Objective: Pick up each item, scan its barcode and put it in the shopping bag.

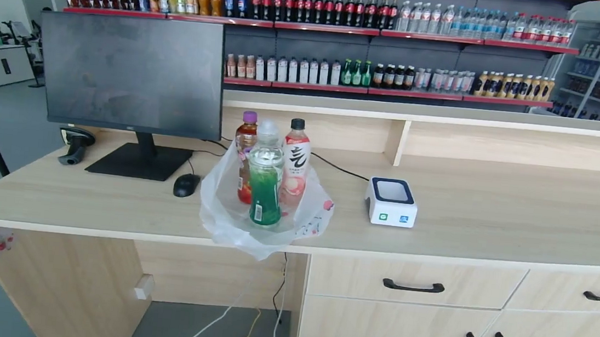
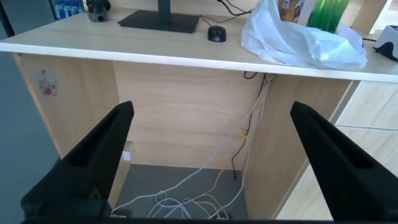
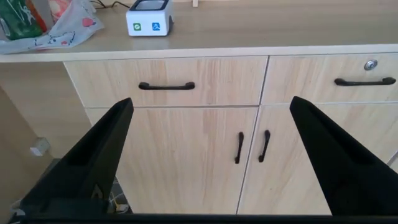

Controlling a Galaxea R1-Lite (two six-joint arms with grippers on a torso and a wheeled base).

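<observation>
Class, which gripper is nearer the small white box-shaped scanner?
Right: right gripper faces the drawer below the small white box-shaped scanner; left gripper faces the open bay farther off.

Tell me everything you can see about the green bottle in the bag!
The green bottle is see-through plastic holding green drink, with a pale cap and a small white label near its base. It stands upright inside the open white shopping bag on the counter, in front of two other bottles.
</observation>
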